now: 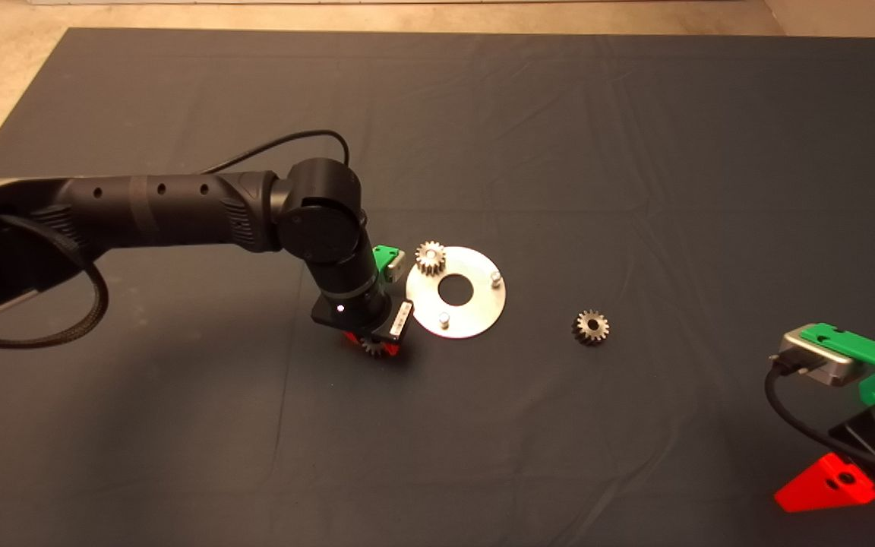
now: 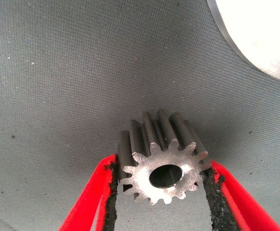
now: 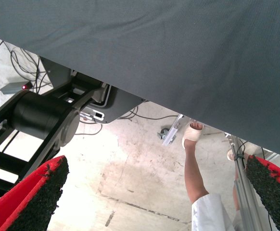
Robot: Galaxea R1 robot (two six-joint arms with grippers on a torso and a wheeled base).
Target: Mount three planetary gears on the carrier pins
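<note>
My left gripper (image 1: 369, 343) hangs low over the mat just left of the round shiny disc (image 1: 475, 311) and is shut on a planetary gear (image 1: 374, 350). In the left wrist view both black pads (image 2: 112, 192) press the toothed sides of that gear (image 2: 159, 144), and its centre hole faces the camera. A second gear (image 1: 430, 258) sits on the disc's rear-left carrier pin. Two carrier pins stand bare, one (image 1: 495, 278) at the right and one (image 1: 443, 319) at the front. The third gear (image 1: 591, 327) lies loose on the mat to the right of the disc.
My right gripper (image 1: 829, 482) is parked at the lower right edge with its fingers open (image 3: 157, 166). Its wrist view shows the mat's edge, the floor, the robot's base and a person's leg (image 3: 194, 173). The disc's rim (image 2: 255, 43) shows beyond the held gear.
</note>
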